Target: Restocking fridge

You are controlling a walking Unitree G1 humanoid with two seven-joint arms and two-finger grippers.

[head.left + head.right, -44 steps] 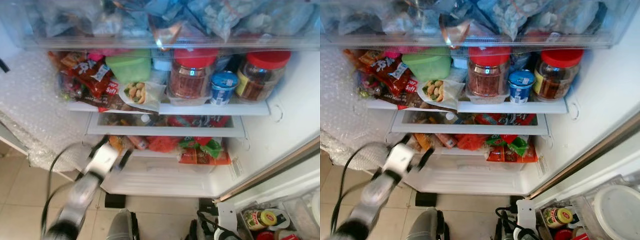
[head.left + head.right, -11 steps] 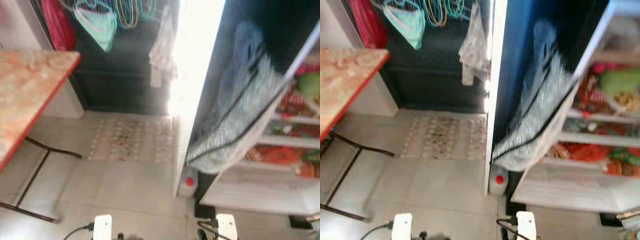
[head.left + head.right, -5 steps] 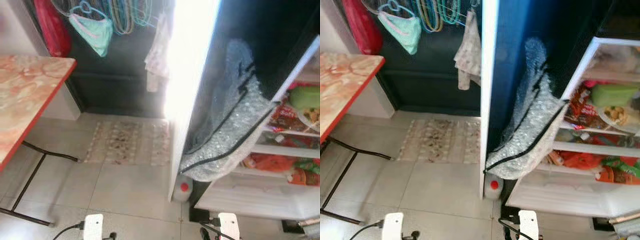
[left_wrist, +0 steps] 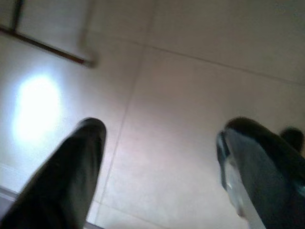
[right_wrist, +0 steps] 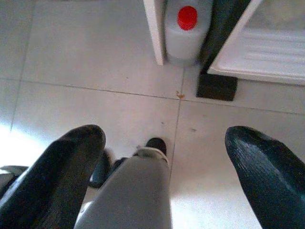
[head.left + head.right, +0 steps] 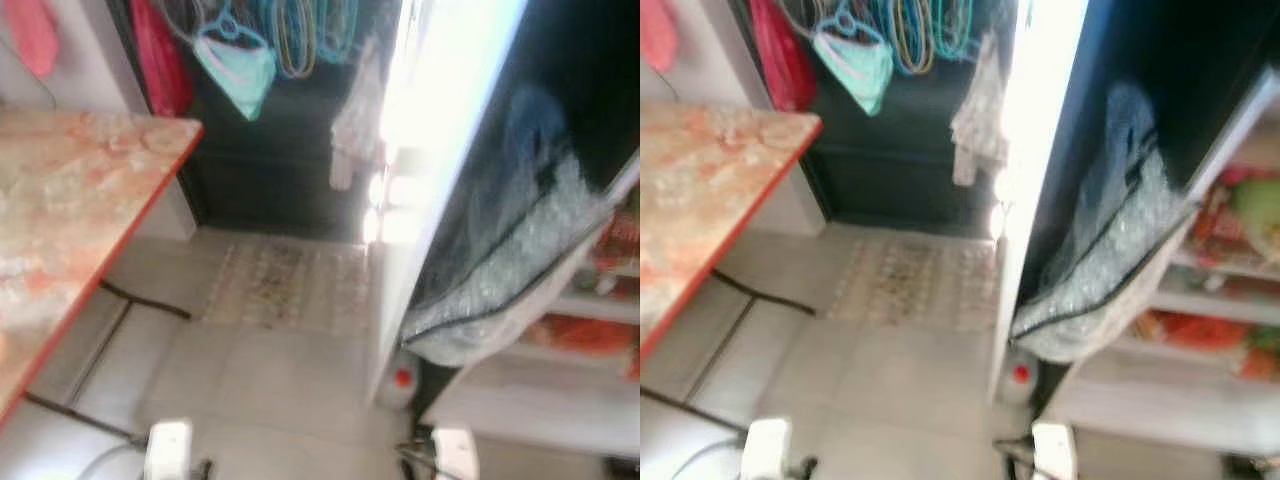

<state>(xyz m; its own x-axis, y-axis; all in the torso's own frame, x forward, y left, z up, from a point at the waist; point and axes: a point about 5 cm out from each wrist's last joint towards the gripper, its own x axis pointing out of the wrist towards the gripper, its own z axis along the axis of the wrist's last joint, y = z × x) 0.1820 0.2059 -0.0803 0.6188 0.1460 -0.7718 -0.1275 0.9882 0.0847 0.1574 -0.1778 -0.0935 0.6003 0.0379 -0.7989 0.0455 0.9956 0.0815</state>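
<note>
Plainly, both arms hang low over the tiled floor [image 6: 890,380] with nothing in hand: the left gripper [image 4: 159,162] has its two black fingers spread wide over bare tile, and the right gripper [image 5: 164,167] is just as wide apart, holding nothing. The fridge [image 6: 1200,300] lies ahead and off to the right gripper's side, its stocked shelves [image 6: 1210,330] blurred but visibly full of red and orange packets, with a sheet of bubble wrap [image 6: 1100,270] draped at its near edge. Ahead of the right fingers stand a jug with a red cap [image 5: 187,28] and the fridge's white base. The orange table [image 6: 70,220] lies ahead on the left gripper's side, well apart from the fridge. So the right arm is the nearer one to the shelves, the left the nearer to the table, where fresh stock would presumably be fetched; none can be made out on it.
</note>
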